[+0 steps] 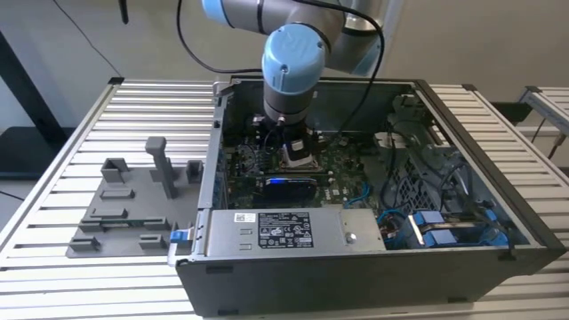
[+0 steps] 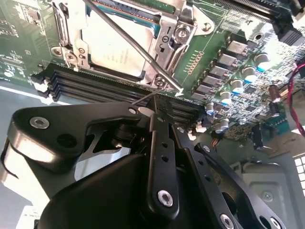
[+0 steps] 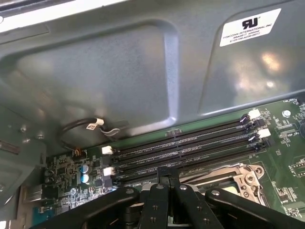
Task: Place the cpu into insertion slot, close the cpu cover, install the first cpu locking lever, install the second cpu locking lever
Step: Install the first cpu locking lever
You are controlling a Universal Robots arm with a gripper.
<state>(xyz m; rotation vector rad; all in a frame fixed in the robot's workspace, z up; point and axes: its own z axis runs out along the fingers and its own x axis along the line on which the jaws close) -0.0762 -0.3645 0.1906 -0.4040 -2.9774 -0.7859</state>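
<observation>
While its jaws stand closed, the gripper (image 2: 155, 109) hangs beside the cpu (image 2: 114, 47) in the insertion slot (image 2: 167, 24).

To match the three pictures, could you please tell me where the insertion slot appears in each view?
Exterior view: the insertion slot sits on the green board, directly under the gripper.
Second wrist view: its silver rim lies beyond the black memory slots from the gripper.
First wrist view: its rim shows beside the gripper, in front of the memory slots.
Shared landmark: the gripper.
</observation>
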